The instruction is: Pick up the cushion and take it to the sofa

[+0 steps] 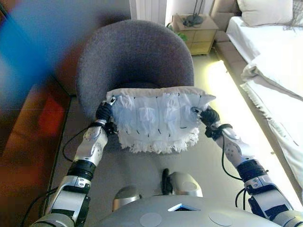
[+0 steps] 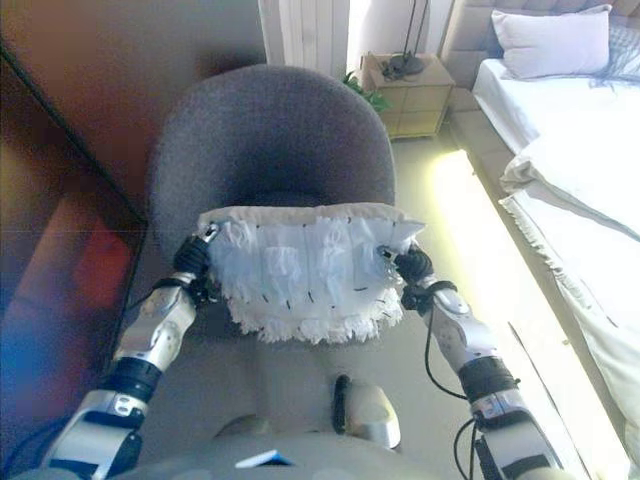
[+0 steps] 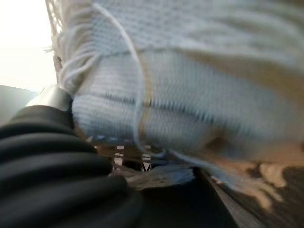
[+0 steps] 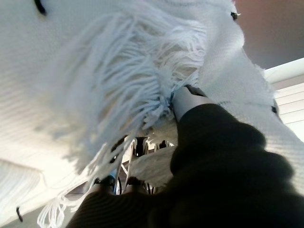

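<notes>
The cushion (image 1: 158, 120) is white, with thin dark stitches and a long fringe along its near edge. I hold it by its two ends, in front of the seat of a round grey armchair (image 1: 135, 54). My left hand (image 1: 104, 113) grips the cushion's left end, with a fingertip showing on top of the cloth (image 3: 190, 104). My right hand (image 1: 208, 117) grips the right end, with its thumb on top of the cloth and a finger (image 4: 187, 99) buried in the fringe (image 4: 123, 80). I cannot tell whether the cushion touches the seat.
A dark wooden cabinet (image 2: 70, 240) runs along the left. A bed with white bedding (image 1: 274, 61) and a pillow (image 2: 550, 40) lies on the right. A small wooden nightstand (image 1: 196, 33) stands behind the armchair. Beige floor (image 1: 222, 90) runs between armchair and bed.
</notes>
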Available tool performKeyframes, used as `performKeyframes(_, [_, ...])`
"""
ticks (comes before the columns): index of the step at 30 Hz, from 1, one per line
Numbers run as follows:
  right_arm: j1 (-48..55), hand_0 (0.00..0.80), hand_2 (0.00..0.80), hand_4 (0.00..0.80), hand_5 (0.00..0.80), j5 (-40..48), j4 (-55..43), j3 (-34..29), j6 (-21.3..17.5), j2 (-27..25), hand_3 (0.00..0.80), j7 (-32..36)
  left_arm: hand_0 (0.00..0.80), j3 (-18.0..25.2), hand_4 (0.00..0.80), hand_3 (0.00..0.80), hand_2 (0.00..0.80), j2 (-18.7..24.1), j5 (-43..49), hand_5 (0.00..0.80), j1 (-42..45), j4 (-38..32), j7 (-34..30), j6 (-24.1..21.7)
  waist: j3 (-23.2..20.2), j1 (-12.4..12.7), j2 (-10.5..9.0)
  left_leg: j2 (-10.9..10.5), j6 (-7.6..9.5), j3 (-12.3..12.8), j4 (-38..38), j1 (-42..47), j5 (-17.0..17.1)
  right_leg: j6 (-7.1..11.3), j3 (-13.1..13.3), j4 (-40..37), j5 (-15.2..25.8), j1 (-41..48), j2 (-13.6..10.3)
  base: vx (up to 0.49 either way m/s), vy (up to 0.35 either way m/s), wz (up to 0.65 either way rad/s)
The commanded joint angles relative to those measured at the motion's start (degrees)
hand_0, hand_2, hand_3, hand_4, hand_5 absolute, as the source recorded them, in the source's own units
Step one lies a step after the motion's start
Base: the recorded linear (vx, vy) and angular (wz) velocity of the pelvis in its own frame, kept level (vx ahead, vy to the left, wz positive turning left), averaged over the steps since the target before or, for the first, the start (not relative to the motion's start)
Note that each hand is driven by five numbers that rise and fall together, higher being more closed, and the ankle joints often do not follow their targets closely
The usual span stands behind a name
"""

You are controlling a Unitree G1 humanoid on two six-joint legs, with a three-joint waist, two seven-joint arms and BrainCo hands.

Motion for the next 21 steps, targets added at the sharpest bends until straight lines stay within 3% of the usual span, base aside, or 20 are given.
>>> performKeyframes(1, [-5.87, 0.800, 0.800, 0.800, 0.800, 1.77, -4.15, 1.35, -3.75, 3.24, 0.800, 4.07, 0.800, -1.58, 0.800, 0.800, 0.800, 0.33, 0.17, 0.800, -1.70, -8.00, -1.49, -3.04, -2.52, 1.39, -2.91, 2.29, 0.97, 2.87, -7.15, -0.82, 7.64, 6.18, -0.85, -6.18, 2.61, 4.46, -2.77, 0.264, 0.065, -0.08])
performKeyframes(4, [-8.96, 0.800, 0.800, 0.800, 0.800, 2.03, -2.66, 2.28, -1.70, 3.72, 0.800, 1.96, 0.800, -1.36, 0.800, 0.800, 0.800, 0.72, -0.93, 0.800, -2.83, -5.62, -1.67, -2.68, -2.40, 2.46, -1.89, 4.30, 0.52, 3.09, -24.52, -0.03, 10.21, 6.91, 1.16, -5.83, 0.75, 6.79, -1.93, 0.283, 0.143, -0.18])
performKeyframes(8, [-9.74, 0.800, 0.800, 0.800, 0.800, 2.73, -0.97, 3.25, -1.31, 4.50, 0.800, -0.60, 0.800, -2.01, 0.800, 0.800, 0.800, 0.02, -0.86, 0.800, -4.25, -3.03, -2.42, -2.19, -3.09, 4.63, -0.64, 5.13, -1.96, -0.29, -40.93, -1.79, 13.90, 8.66, 2.89, -6.96, -1.69, 11.81, -1.97, 0.341, 0.189, -0.09])
performKeyframes(10, [-10.56, 0.800, 0.800, 0.800, 0.800, 3.36, 0.18, 3.43, -1.34, 4.81, 0.800, -1.22, 0.800, -2.22, 0.800, 0.800, 0.800, -0.21, -0.66, 0.800, -4.68, -1.66, -3.01, -2.51, -3.41, 5.36, -0.52, 5.35, -2.35, 0.15, -42.59, -2.96, 14.28, 9.48, 3.28, -7.50, -2.69, 14.48, -2.71, 0.282, 0.148, -0.24])
performKeyframes(13, [-12.66, 0.800, 0.800, 0.800, 0.800, 3.10, 2.48, 3.16, -2.54, 5.42, 0.800, -2.05, 0.800, -2.43, 0.800, 0.800, 0.800, 0.30, -0.76, 0.800, -6.86, 1.16, -4.55, -3.24, -4.17, 5.17, -0.23, 4.69, -0.77, 2.97, -41.38, -2.80, 10.10, 11.12, 1.90, -5.47, -4.16, 15.17, -5.43, 0.199, 0.155, -0.30])
performKeyframes(16, [-13.41, 0.800, 0.800, 0.800, 0.800, 4.24, 2.08, 3.05, -2.85, 5.24, 0.800, -2.64, 0.800, -3.41, 0.800, 0.800, 0.800, 1.72, -1.49, 0.800, -9.09, 2.72, -3.36, -3.83, -4.17, 4.90, 0.11, 2.62, 1.05, 1.39, -38.65, -3.18, 6.90, 12.16, 3.06, -0.90, -4.42, 13.46, -7.88, 0.155, 0.140, -0.46])
performKeyframes(18, [-13.65, 0.800, 0.800, 0.800, 0.800, 4.66, 1.86, 3.08, -3.59, 5.99, 0.800, -4.33, 0.800, -4.47, 0.800, 0.800, 0.800, 2.04, -1.24, 0.800, -10.34, 2.85, -2.55, -3.99, -4.38, 5.35, -0.01, 0.72, 3.02, 1.62, -37.83, -3.76, 5.52, 12.96, 2.82, 5.58, -0.15, 11.20, -11.20, 0.081, 0.154, -0.01])
performKeyframes(20, [-13.91, 0.800, 0.800, 0.800, 0.800, 4.20, 2.36, 3.27, -5.33, 6.78, 0.800, -6.02, 0.800, -5.92, 0.800, 0.800, 0.800, 2.51, -0.80, 0.800, -11.25, 2.67, -2.40, -4.44, -3.38, 5.30, 1.36, -0.41, 4.86, 1.82, -38.07, -2.15, 4.18, 12.08, 2.80, 20.14, 6.20, 3.80, -15.51, 0.145, 0.274, -0.14])
performKeyframes(21, [-14.19, 0.800, 0.800, 0.800, 0.800, 4.57, 2.92, 3.38, -5.69, 6.95, 0.800, -6.47, 0.800, -6.03, 0.800, 0.800, 0.800, 2.78, -1.21, 0.800, -11.27, 2.60, -2.68, -4.25, -2.96, 5.43, 1.37, -1.31, 4.87, 1.54, -37.77, -0.67, 2.75, 11.98, 2.77, 23.17, 5.86, 2.29, -16.64, 0.217, 0.201, 0.06])
